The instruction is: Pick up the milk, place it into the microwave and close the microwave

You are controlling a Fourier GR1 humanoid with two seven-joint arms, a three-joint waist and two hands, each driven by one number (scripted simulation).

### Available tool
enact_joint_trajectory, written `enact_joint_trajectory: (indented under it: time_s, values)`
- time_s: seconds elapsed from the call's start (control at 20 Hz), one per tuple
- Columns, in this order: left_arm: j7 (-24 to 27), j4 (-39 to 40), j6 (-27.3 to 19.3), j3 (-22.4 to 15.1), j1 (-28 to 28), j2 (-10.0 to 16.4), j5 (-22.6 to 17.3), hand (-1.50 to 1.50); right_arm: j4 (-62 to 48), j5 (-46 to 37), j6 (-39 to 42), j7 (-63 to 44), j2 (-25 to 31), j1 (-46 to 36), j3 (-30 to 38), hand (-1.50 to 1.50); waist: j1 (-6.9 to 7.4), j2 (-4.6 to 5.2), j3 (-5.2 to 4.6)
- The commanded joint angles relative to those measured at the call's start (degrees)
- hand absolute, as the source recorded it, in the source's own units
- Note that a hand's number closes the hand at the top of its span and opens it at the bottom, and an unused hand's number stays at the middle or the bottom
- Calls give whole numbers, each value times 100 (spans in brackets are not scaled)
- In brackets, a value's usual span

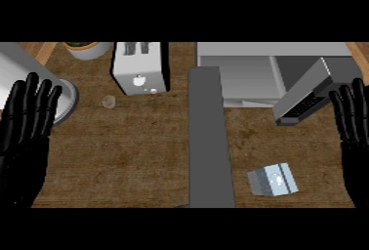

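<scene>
The milk [274, 180] is lying on the counter [130, 156]. I am resting my left hand [25, 127] and right hand [353, 122], fingers spread. The microwave [245, 80] is standing open.

A small pale-blue milk carton [274, 180] lay on the brown wooden counter [122, 156] at lower right, well apart from the grey box-shaped microwave [245, 80], whose door [306, 93] stood swung open. The black left hand [22, 141] and black right hand [355, 146] rested open at the side edges, fingers up.
</scene>
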State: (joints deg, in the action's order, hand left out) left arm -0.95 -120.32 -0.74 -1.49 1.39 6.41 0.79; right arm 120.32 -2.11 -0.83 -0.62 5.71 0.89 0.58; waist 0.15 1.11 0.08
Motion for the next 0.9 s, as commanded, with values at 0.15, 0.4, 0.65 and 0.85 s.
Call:
enact_joint_trajectory:
  time_s: [0.15, 0.4, 0.65, 0.85]
  values:
    - [449, 1019, 276, 503, 361, 190, -260, -150, 869, -1401, -1191, -710, -553, 447, -1234, -150, -72, -114, -18]
    - [-99, 968, 361, 701, 17, -1, -1033, -150, 758, -910, -1840, -416, -565, 1178, -2828, -150, -13, -131, -10]
    - [298, 911, 547, 668, -475, -95, -1007, -150, 981, -1722, -2779, -722, -569, 1238, -3985, -150, -17, -123, -11]
    - [751, 579, 1040, 690, -1464, -57, -1186, -150, 614, -2156, -3326, -21, -570, 1818, -4748, -150, -1, -131, -11]
